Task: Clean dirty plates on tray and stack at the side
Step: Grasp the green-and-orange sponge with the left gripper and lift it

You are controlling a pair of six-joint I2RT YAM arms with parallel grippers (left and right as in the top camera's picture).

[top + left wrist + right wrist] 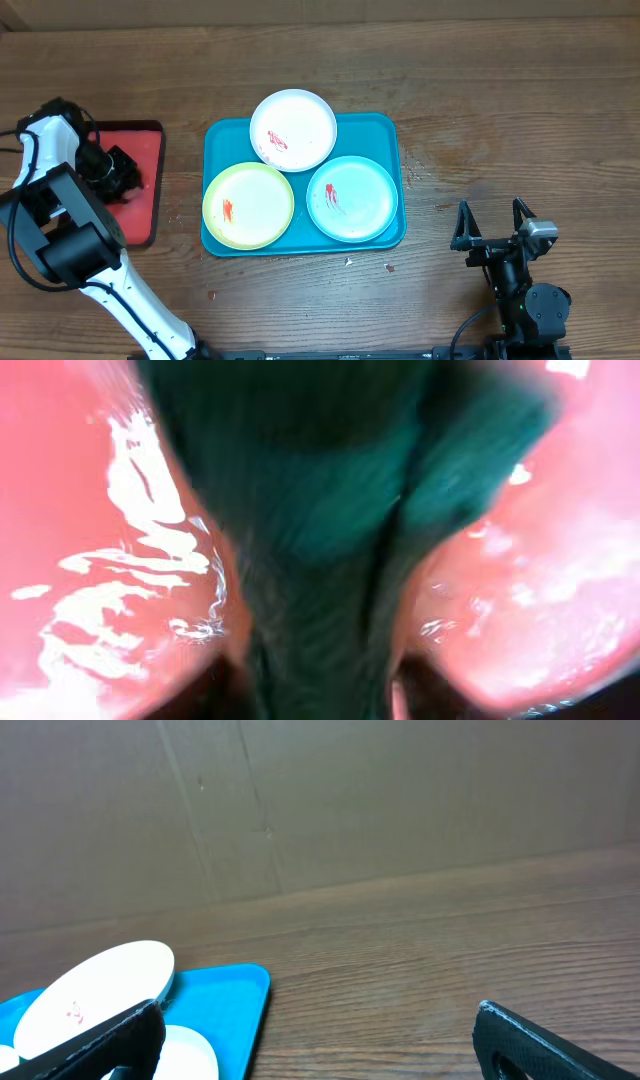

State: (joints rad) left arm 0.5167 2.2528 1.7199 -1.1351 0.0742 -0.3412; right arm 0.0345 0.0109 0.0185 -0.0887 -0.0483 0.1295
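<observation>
Plates, three, small, round and shallow, sit on the large teal-blue rectangular plastic tray (383,133) mid-table. The white plate (293,130) lies at the far edge. The yellow-green plate (248,205) is front left and the light teal plate with white centre (352,198) front right. The white one slightly overlaps the other two. Each carries a red smear, so no cleaning is done yet and nothing is stacked at the side.

The left gripper (122,171) hangs low over the smaller red tray with dark rim (140,140), left of the blue tray and apart from it. Its wrist camera is blurred and filled by a dark green fabric-like mass (330,510) against glossy red. This is probably a wiping cloth kept there as a supply station. The fingers are hidden, so I cannot tell whether the claw is spread or has closed on the cloth.

The right gripper (492,235) rests over the brown wooden table (500,90), right of the blue tray. Its fingers are spread wide with nothing between them. It looks parked clear of the work, likely ready to steady or lift a plate.
</observation>
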